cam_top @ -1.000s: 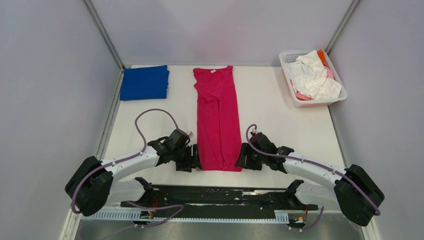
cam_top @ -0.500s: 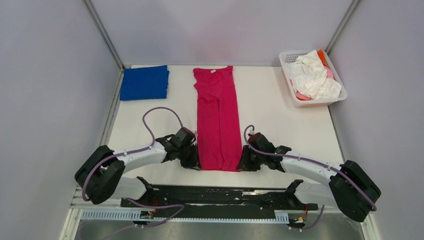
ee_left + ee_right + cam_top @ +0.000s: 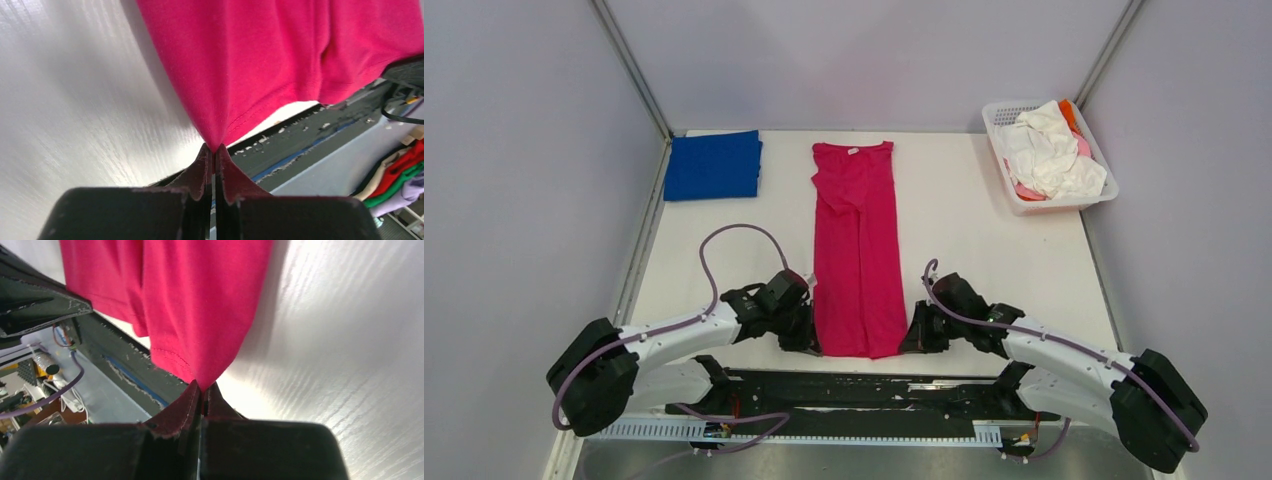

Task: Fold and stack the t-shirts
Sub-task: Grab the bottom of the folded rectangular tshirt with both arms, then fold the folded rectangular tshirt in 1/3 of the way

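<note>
The magenta t-shirt [image 3: 856,250] is lying as a long narrow strip along the middle of the table [image 3: 984,250]; being light, limp cloth, it is probably going to sag and slide, so the two near hem corners are the good holds. The left gripper [image 3: 809,338] and the right gripper [image 3: 916,335] are each pinching one corner, fingers pressed together on it, both arms stretching low and inward.

centre: blocked lengthwise by magenta t-shirt [image 3: 857,250] | far left: folded blue t-shirt [image 3: 713,165] | far right: basket [image 3: 1064,206] | passable: bare bench [image 3: 984,250] on both sides of magenta t-shirt
</note>
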Controlling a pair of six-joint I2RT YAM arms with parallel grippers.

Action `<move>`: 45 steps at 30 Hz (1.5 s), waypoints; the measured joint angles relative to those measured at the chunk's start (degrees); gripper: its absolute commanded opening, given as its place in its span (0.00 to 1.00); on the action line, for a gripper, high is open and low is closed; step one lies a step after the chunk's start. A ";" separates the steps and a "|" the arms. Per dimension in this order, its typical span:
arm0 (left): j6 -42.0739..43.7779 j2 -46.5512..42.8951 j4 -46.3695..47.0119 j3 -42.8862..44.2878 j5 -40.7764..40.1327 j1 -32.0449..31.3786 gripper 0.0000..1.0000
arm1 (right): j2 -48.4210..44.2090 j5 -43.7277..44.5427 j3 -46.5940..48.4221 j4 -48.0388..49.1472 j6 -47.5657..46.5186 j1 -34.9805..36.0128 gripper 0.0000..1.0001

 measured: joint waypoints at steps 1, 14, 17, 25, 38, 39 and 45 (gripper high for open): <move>-0.20 -1.07 0.04 -0.15 0.22 -0.04 0.00 | -1.03 -0.72 0.00 -0.02 -0.20 0.00 0.00; 2.03 2.84 3.34 7.21 1.73 6.08 0.00 | 3.98 0.00 10.14 0.02 -3.80 -4.07 0.00; 3.04 4.50 4.37 8.90 1.99 9.66 0.00 | 8.39 1.38 15.34 1.03 -5.18 -6.01 0.00; 6.62 13.60 8.07 20.72 -0.57 18.40 0.00 | 21.57 2.03 27.82 3.08 -9.53 -13.53 0.00; 10.54 27.74 8.37 34.18 -0.31 25.14 0.00 | 33.94 0.42 40.74 2.89 -13.88 -20.65 0.00; 10.91 28.89 8.33 35.50 -0.17 25.49 0.00 | 34.84 0.15 41.59 2.91 -14.21 -21.03 0.00; 13.07 34.01 7.98 40.54 0.72 27.10 0.02 | 39.76 -0.81 45.03 3.32 -15.26 -22.60 0.00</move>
